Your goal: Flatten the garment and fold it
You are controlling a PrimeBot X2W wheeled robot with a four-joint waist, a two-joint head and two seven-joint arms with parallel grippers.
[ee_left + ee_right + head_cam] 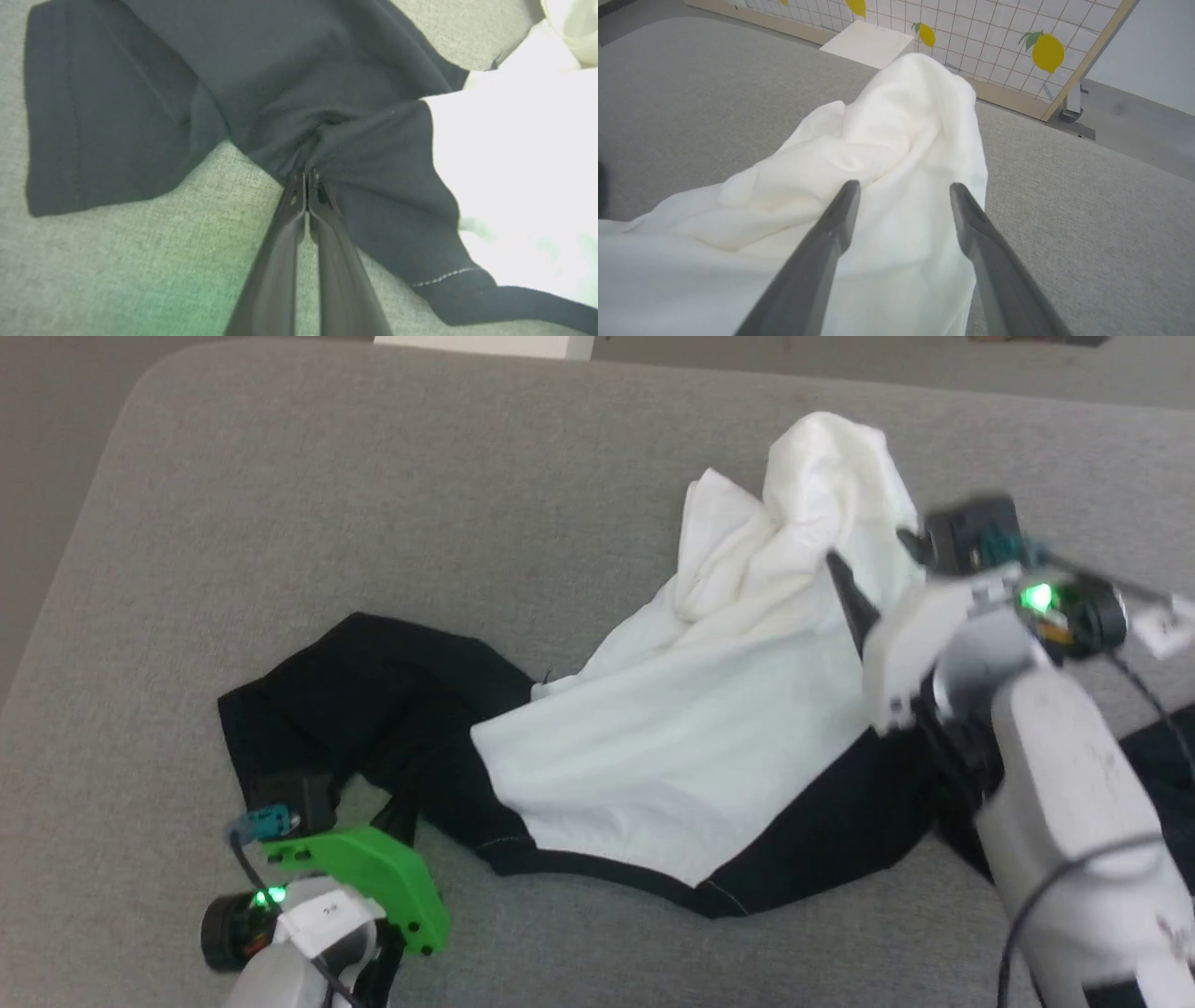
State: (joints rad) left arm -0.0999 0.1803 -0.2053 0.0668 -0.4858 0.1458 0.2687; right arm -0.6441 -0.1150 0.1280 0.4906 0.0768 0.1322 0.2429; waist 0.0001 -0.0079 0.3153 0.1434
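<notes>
Garment (691, 737) lies crumpled on the grey padded surface (373, 504), one black sleeve spread flat toward the robot's left and the white body bunched into a raised heap on the far right side. The left gripper (306, 179) has its fingers pressed together, pinching a gathered fold of black fabric beside that sleeve. The right gripper (903, 189) stands spread wide over the white heap; its tips seem just clear of the cloth, though the angle makes that uncertain. A white box (868, 42) sits beyond the surface's far edge.
</notes>
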